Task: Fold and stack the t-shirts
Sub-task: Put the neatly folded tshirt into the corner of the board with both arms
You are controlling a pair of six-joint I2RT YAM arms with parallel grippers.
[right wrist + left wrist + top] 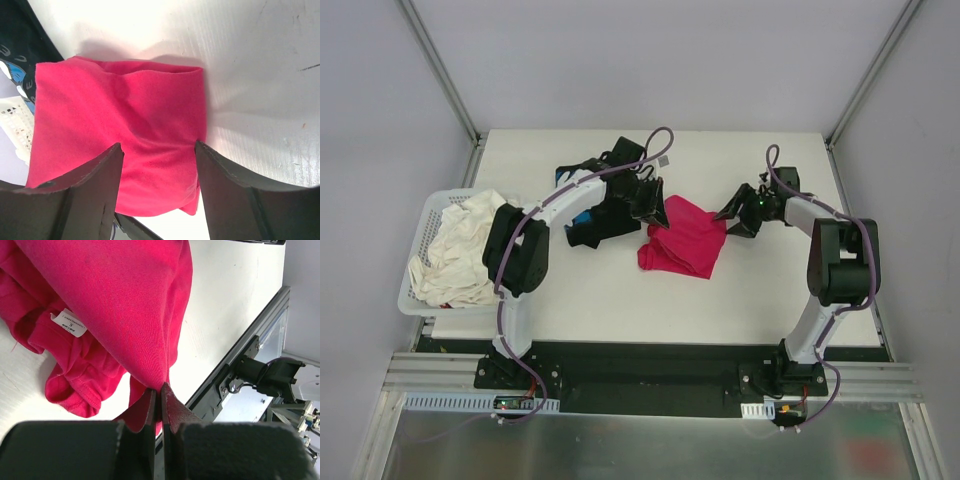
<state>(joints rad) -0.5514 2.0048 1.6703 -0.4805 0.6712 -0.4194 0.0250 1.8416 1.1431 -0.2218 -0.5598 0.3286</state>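
The white table [620, 300] carries the crumpled red shirt [685, 240] near its middle. A white basket [432, 200] of pale cloth [460, 250] sits well left of that shirt. The black shirt [605, 222] lies just beside its left edge. The left gripper [160, 392] is pinched tight on a fold of the red shirt. The right gripper [157, 150] is at its right edge with its fingers spread wide.

A white plastic lattice basket [428, 215] sat at the white table's [620, 300] left edge, heaped with crumpled cream cloth [460, 250].
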